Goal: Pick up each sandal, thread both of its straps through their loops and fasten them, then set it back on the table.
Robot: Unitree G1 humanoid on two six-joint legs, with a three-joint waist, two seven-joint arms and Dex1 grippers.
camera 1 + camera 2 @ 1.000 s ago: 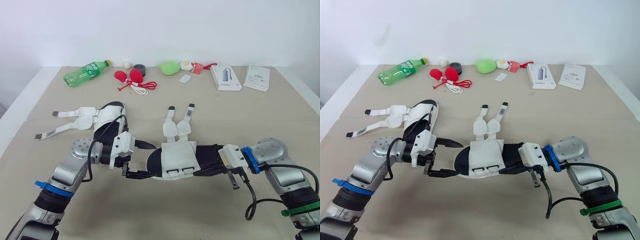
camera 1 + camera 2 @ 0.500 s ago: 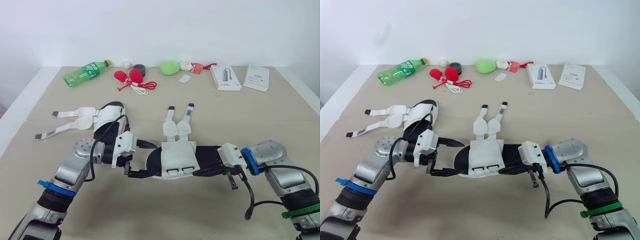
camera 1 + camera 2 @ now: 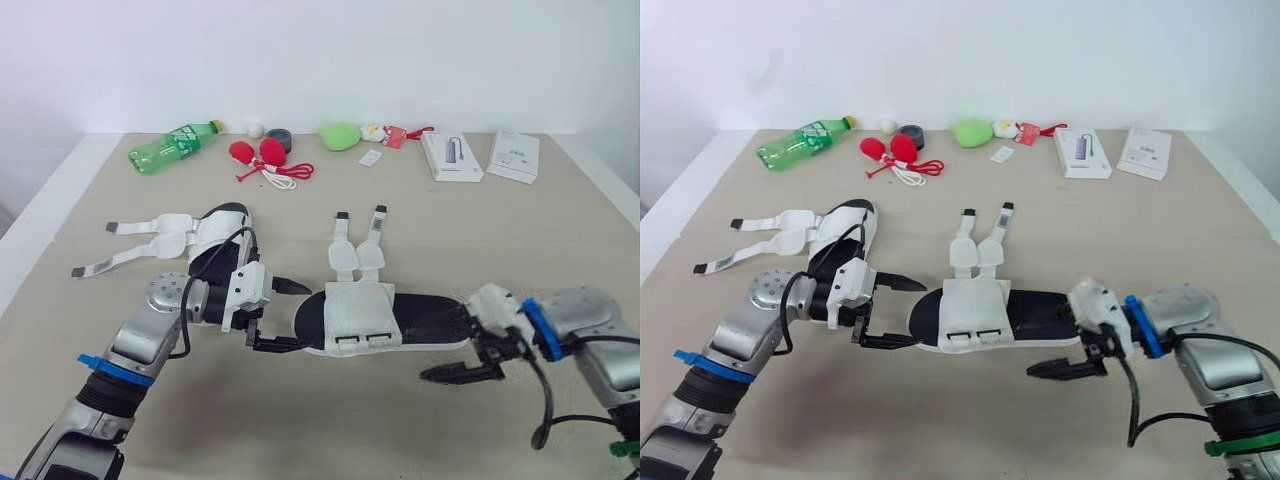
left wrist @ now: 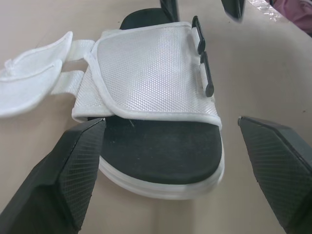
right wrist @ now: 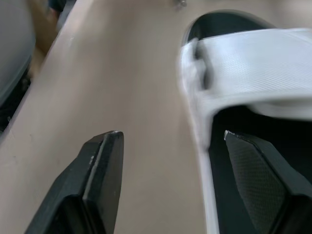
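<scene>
Right gripper [image 5: 170, 139] has drawn off the sandal [image 3: 980, 315], fingers spread empty; left gripper's [image 3: 919, 313] gape astride its toe.

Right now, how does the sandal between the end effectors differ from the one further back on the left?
The near sandal lies crosswise, toe inside the open left end effector; the far sandal lies behind that arm, ungripped. The near sandal's straps point away from the robot; the far sandal's straps splay toward the robot's left. Both are white with black footbeds, on the table, straps unfastened.
</scene>
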